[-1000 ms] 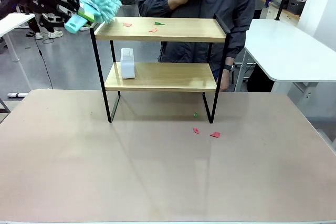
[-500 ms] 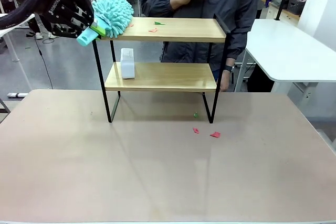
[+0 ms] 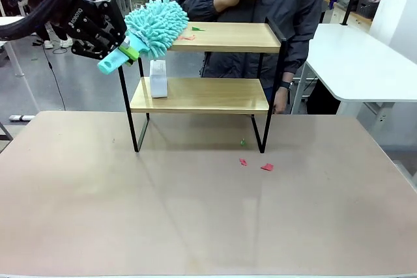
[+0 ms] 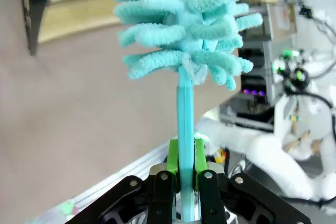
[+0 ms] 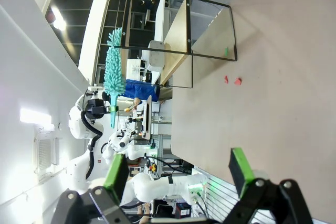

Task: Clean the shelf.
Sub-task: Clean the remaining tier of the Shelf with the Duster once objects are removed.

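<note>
The left gripper (image 3: 122, 51) is clamped tight on the thin handle of a fluffy teal duster (image 3: 156, 23), whose head lies over the left end of the shelf's (image 3: 228, 38) top board. The shelf stands toward the table's (image 3: 195, 226) far side, with a white box (image 3: 158, 77) on its lower board and paper scraps (image 3: 193, 29) on top. A person (image 3: 287, 4) stands just behind it. The left wrist view shows the green pads (image 4: 172, 163) pinching the handle. The right wrist view shows the right gripper (image 5: 178, 169) spread wide and empty, well apart from the shelf.
</note>
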You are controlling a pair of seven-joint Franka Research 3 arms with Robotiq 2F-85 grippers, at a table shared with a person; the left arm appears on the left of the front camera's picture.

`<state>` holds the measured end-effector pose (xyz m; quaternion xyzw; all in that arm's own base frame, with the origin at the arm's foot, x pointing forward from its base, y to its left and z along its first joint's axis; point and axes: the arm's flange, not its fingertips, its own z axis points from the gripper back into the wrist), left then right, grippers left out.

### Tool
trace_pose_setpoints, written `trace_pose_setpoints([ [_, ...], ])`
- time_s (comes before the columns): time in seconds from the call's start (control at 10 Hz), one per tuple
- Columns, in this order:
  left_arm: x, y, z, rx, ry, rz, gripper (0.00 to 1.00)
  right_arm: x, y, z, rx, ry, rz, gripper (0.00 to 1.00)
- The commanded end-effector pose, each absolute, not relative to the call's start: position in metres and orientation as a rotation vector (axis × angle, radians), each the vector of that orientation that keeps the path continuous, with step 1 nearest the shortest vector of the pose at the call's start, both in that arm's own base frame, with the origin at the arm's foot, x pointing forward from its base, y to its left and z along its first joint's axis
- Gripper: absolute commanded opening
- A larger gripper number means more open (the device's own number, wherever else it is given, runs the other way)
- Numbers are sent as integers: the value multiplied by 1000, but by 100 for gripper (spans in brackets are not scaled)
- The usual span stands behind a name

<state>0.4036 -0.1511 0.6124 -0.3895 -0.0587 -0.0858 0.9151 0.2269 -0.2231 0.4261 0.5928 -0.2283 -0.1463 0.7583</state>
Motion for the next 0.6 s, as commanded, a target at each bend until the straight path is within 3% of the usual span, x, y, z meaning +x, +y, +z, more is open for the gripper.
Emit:
trace_pose_setpoints([
  [0.0,401,-142,617,-802,-19,-313,12,229,-222,426,1300,-530,-299,100],
  [0.5,386,-129,621,-772,286,-643,12,229,-222,426,1300,-530,-299,100],
])
